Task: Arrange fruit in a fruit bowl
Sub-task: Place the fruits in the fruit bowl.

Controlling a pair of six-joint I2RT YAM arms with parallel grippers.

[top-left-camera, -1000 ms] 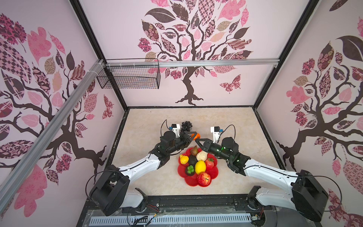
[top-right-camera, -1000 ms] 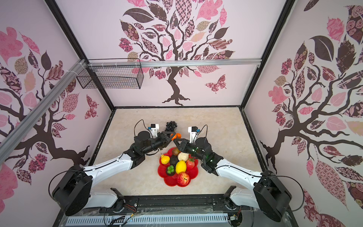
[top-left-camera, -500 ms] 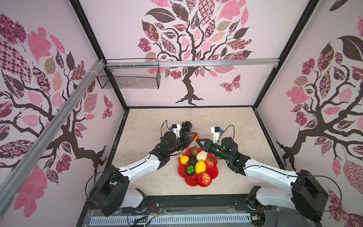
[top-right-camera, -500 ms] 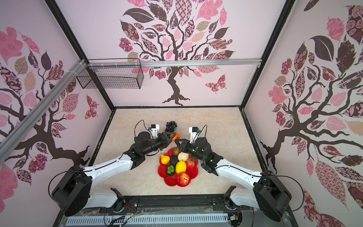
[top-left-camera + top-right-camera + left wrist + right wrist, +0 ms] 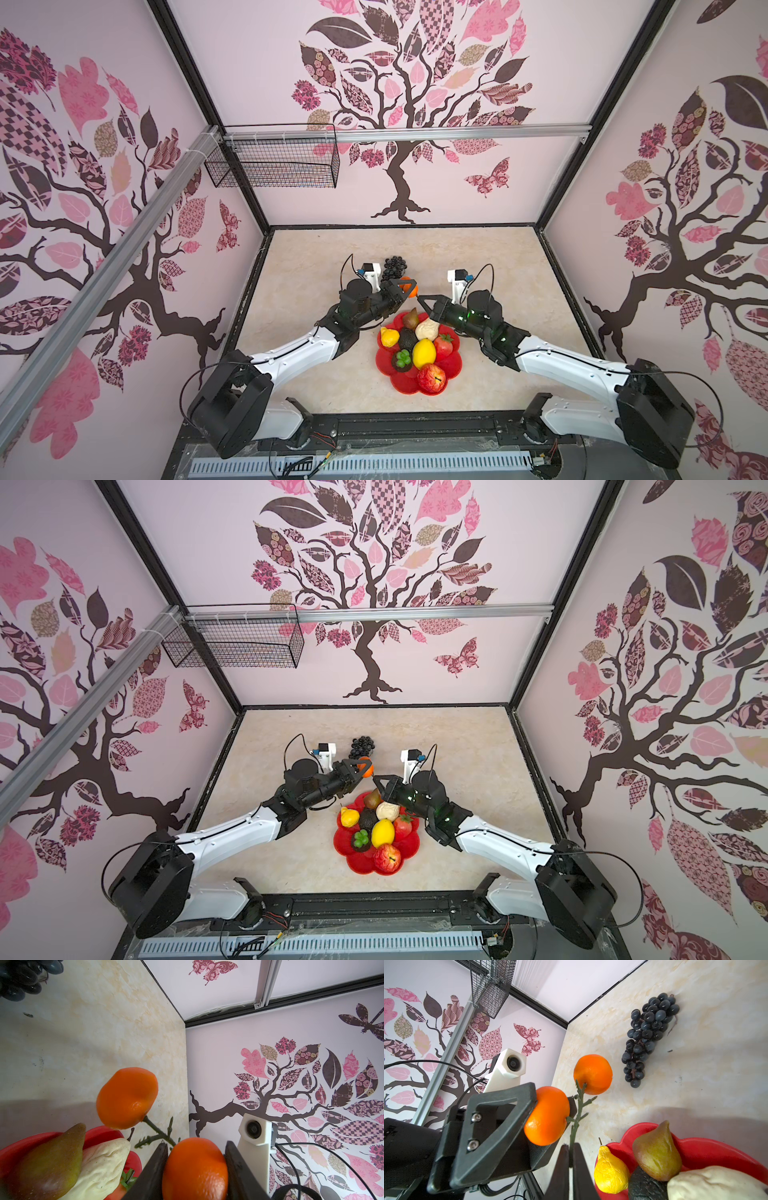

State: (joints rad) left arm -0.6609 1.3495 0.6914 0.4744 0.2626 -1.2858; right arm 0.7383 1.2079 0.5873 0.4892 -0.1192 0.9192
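In both top views the fruit bowl (image 5: 405, 384) (image 5: 365, 864) sits low in the centre of the frame on the surface (image 5: 478, 257). At its near rim a red apple (image 5: 431, 378) is seen. Behind it lie a lemon (image 5: 424, 353), a strawberry (image 5: 444, 344), a dark fruit with a green top (image 5: 402, 359), an avocado (image 5: 407, 338) and a yellow pear (image 5: 388, 336). A cream pear (image 5: 427, 330) and a brown pear (image 5: 411, 318) are piled at the far rim.

Just above the bowl the two grippers meet, near the middle of the frame. The left gripper (image 5: 196, 1144) (image 5: 409, 286) is clamped on the held orange (image 5: 195, 1167) (image 5: 547, 1115). This is joined by a green twig (image 5: 576, 1113) to a second orange (image 5: 592, 1074) (image 5: 126, 1098), which is carried clear of the surface. The right gripper (image 5: 571, 1146) (image 5: 419, 298) is pinched fully together on the twig's lower end.

Farther up, the grape bunch (image 5: 394, 268) (image 5: 648, 1036) is left on the surface outside the bowl. A wire basket (image 5: 274, 166) is hung on the wall at upper left.
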